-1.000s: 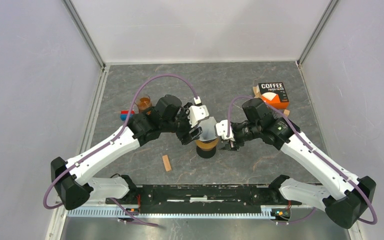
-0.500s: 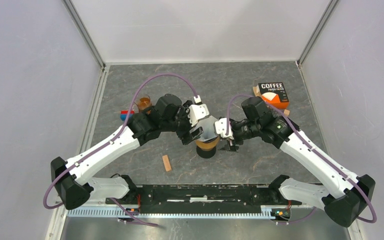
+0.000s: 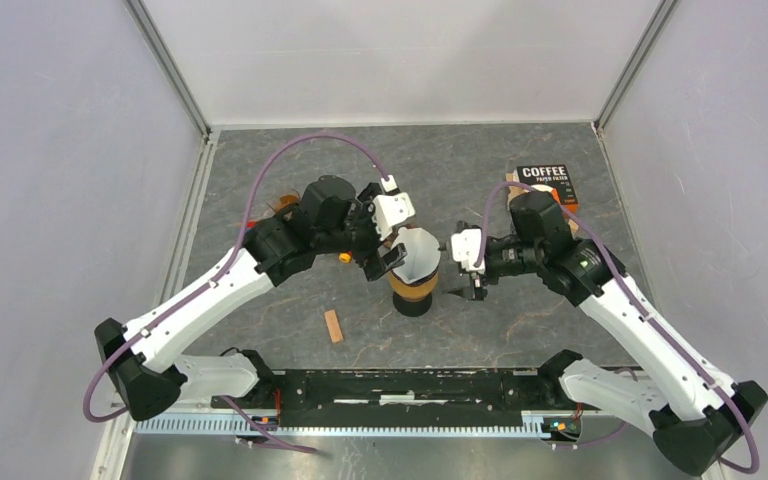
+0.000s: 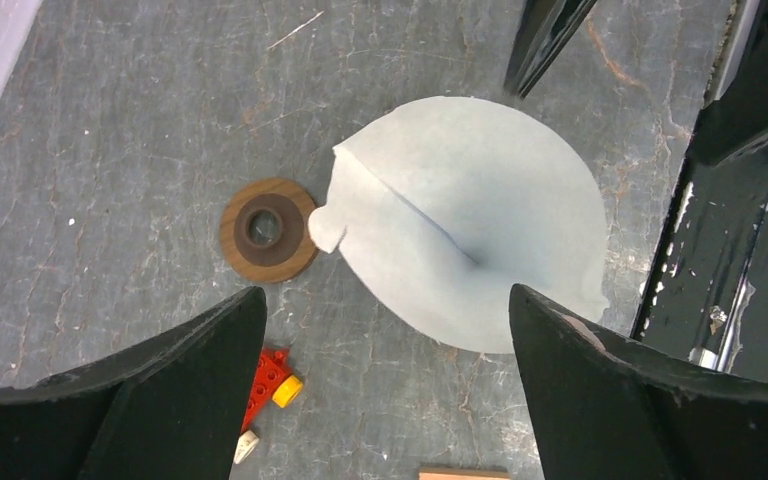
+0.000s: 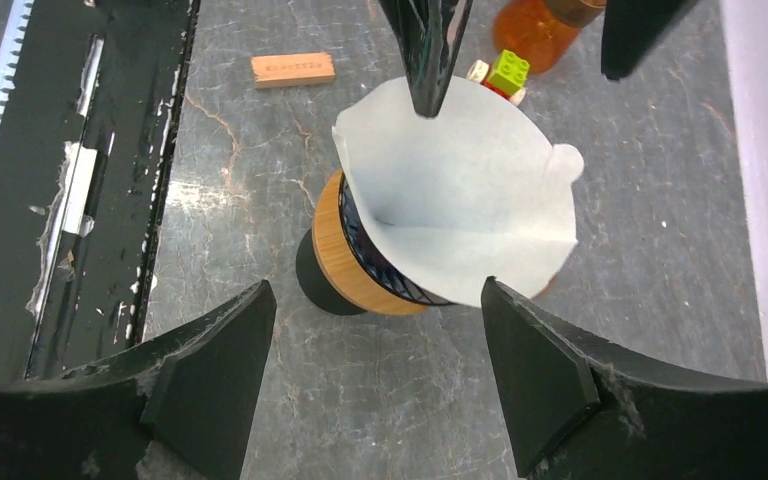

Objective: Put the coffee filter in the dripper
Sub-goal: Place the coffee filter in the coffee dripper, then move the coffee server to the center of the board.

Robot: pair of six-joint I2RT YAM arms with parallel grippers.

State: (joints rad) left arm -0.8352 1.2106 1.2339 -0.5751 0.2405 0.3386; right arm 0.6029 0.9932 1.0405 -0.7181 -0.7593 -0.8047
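Walls of plain white [image 3: 400,60] are closing the work area on three sides, with thin metal posts running in the corners. The floor of this box is a grey tabletop with a marble pattern [image 3: 460,170], and a black rail [image 3: 400,385] is lying along its near edge between the two arm bases.

Near the middle of the table the dripper with a bamboo band and a black base [image 3: 412,298] is standing upright. The white paper cone filter [image 3: 418,255] is sitting in it with the point down, and its rim is rising well above the dripper.

The left gripper [image 3: 388,250] is hanging just beside the left edge of the filter. Its fingers are standing wide apart and are holding nothing; I cannot tell if one fingertip is touching the paper. The right gripper [image 3: 456,270] is hanging near the right side of the dripper, also spread wide and empty.

A black and orange coffee filter box [image 3: 546,188] is resting at the far right. A small wooden block [image 3: 333,326] is lying near the front, left of the dripper. In the left wrist view a round wooden disc with a dark centre [image 4: 268,229] is lying beside the filter, and a red brick with a yellow piece [image 4: 272,385] is lying near it.
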